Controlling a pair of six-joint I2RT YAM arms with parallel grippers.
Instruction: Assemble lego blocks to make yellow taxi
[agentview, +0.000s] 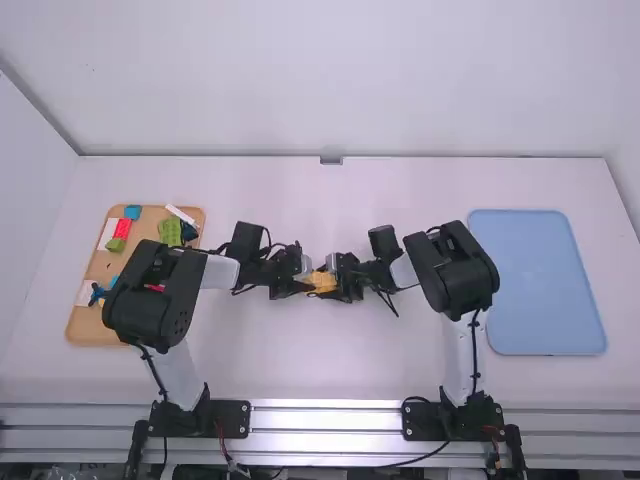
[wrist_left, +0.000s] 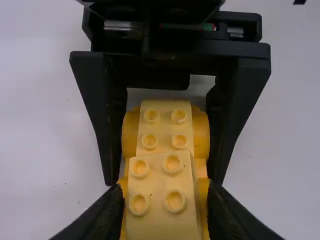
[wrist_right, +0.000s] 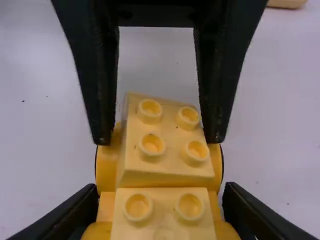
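Note:
Near the table's middle, the left gripper (agentview: 303, 283) and the right gripper (agentview: 343, 279) face each other on a small yellow car (agentview: 322, 282). In the left wrist view, the left gripper (wrist_left: 165, 191) has its fingers close to both sides of the car. A studded yellow brick (wrist_left: 165, 200) sits askew and higher than the yellow brick (wrist_left: 164, 127) beyond it; round yellow wheels flank them. Seen from the right wrist, the right gripper (wrist_right: 161, 189) is open around the car's near end, under the yellow brick (wrist_right: 162, 214); the askew brick (wrist_right: 165, 142) lies farther off.
A wooden tray (agentview: 85, 325) at the left holds several loose pieces, among them a red one (agentview: 123, 228), a green one (agentview: 170, 232), a blue one (agentview: 132, 212) and a white one (agentview: 108, 235), partly under the left arm. A blue tray (agentview: 540, 285) lies right of the right arm.

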